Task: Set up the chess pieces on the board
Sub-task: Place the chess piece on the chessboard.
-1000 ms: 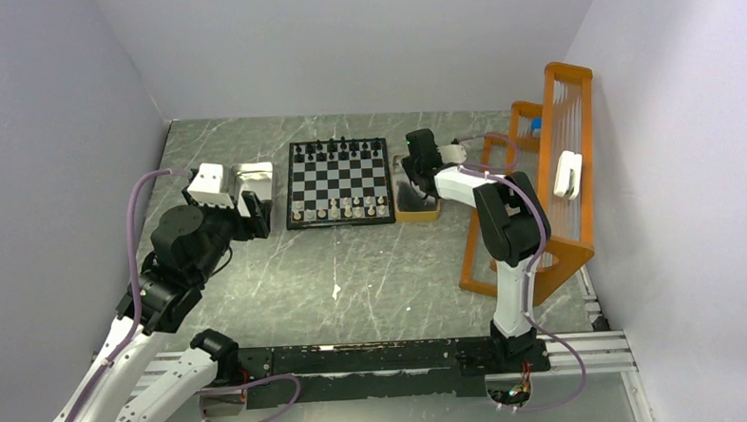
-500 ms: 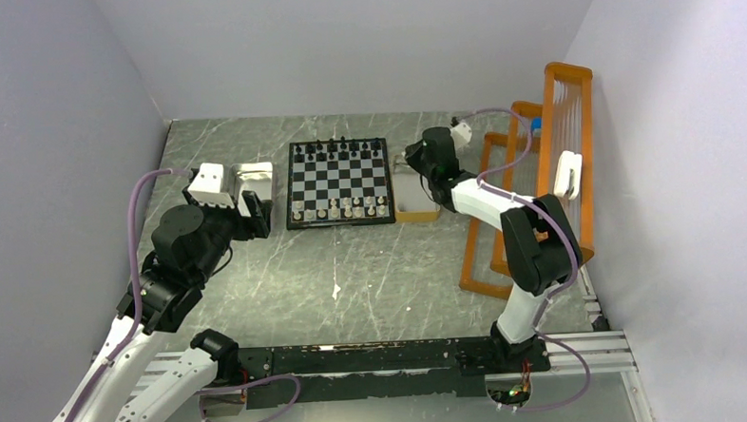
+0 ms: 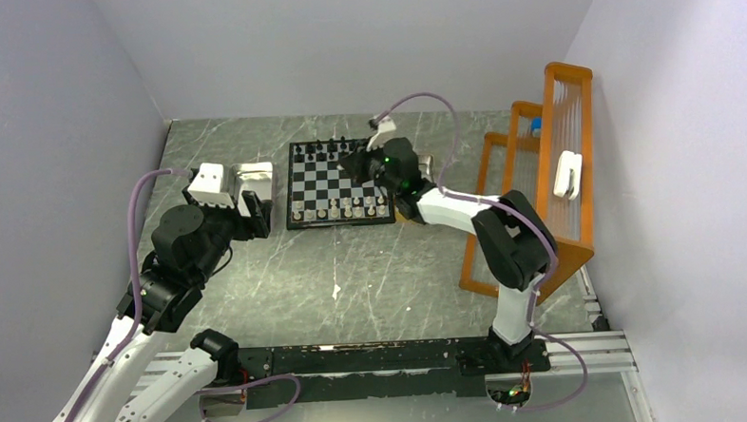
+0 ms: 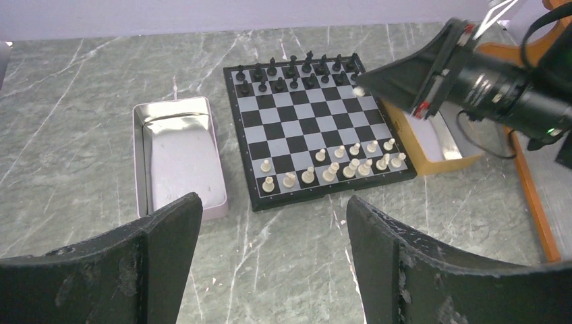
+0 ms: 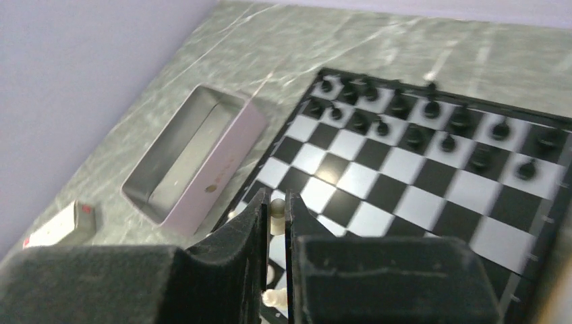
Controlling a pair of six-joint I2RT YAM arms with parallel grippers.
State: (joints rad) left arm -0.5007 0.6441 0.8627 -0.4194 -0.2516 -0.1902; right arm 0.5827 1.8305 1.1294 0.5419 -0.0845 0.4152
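Observation:
The board (image 3: 338,182) lies at the middle back of the table. Black chess pieces (image 4: 297,71) fill its two far rows, and cream pieces (image 4: 330,165) stand in its near rows. My right gripper (image 3: 356,162) hovers over the board's far right part, shut on a cream piece (image 5: 276,214). The piece's round head shows between the fingertips, and it also shows in the left wrist view (image 4: 359,90). My left gripper (image 4: 273,263) is open and empty, held above bare table in front of the board, near the silvery tray.
An empty silvery metal tray (image 3: 254,183) lies left of the board. A tan tray (image 4: 438,145) lies right of it, partly under my right arm. An orange wire rack (image 3: 549,175) stands along the right wall.
My right arm swung left from the tan tray to above the board's far right, carrying the cream piece. My left arm has not moved.

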